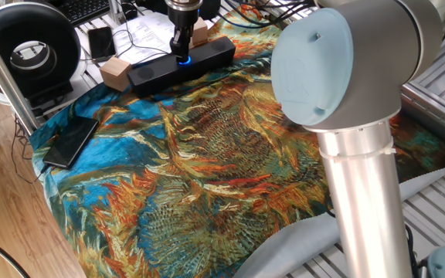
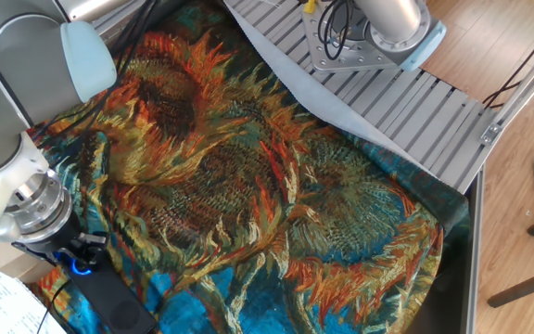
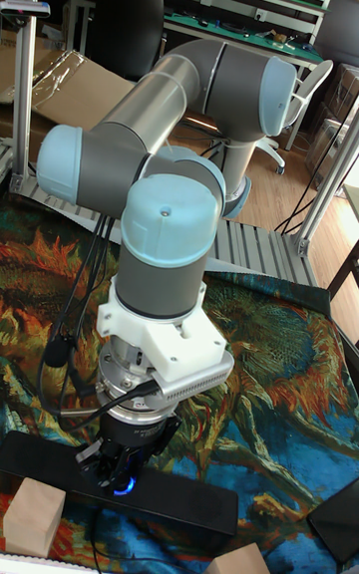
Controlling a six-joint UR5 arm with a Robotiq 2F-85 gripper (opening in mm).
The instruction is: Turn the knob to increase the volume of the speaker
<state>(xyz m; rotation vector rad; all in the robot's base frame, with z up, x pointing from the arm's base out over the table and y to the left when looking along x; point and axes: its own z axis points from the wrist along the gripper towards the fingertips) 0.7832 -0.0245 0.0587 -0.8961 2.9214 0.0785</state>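
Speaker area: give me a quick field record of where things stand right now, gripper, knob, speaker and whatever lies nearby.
gripper: down on the knob, jaws at either side of it; firm grip cannot be confirmed
knob: blue ring lit, on top of the speaker
speaker: black bar lying at the far edge of the sunflower cloth
wooden block: at the speaker's end
smartphone: flat on the cloth, apart from the speaker
ring-shaped device: beyond the cloth, untouched
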